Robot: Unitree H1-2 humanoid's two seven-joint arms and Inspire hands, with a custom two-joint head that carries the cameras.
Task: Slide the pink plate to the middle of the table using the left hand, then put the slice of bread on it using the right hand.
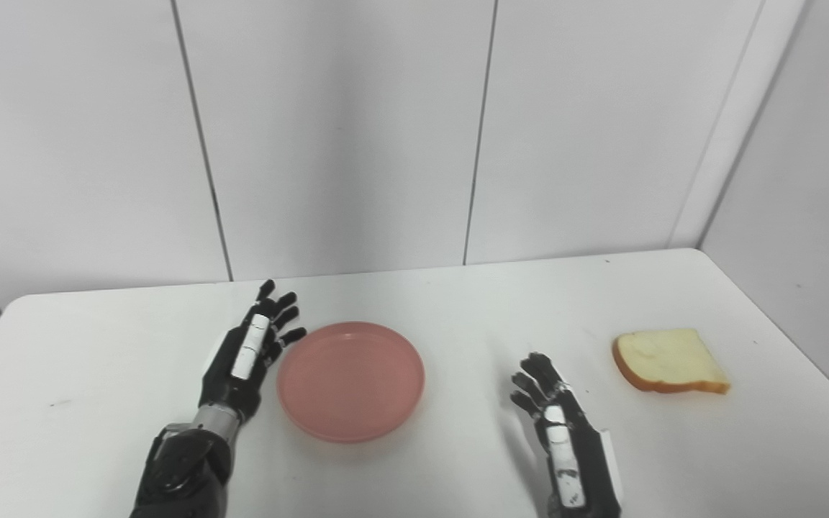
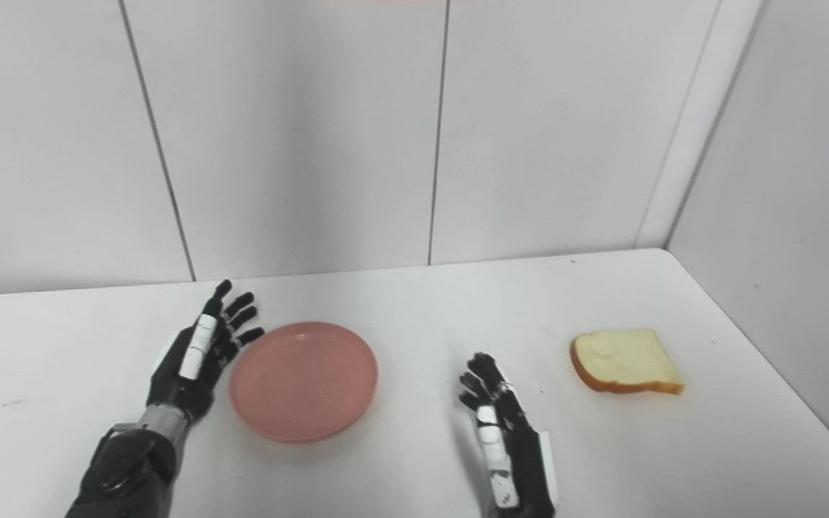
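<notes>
This looks like a robot test cell or lab booth, not a home or kitchen. A plain white table [image 1: 458,302] with rounded corners stands inside bare white wall panels [image 1: 342,129], joined by thin dark vertical seams, which close it in on the far side and the right. The surfaces are unfurnished and evenly lit, with only staged props on the tabletop.
</notes>
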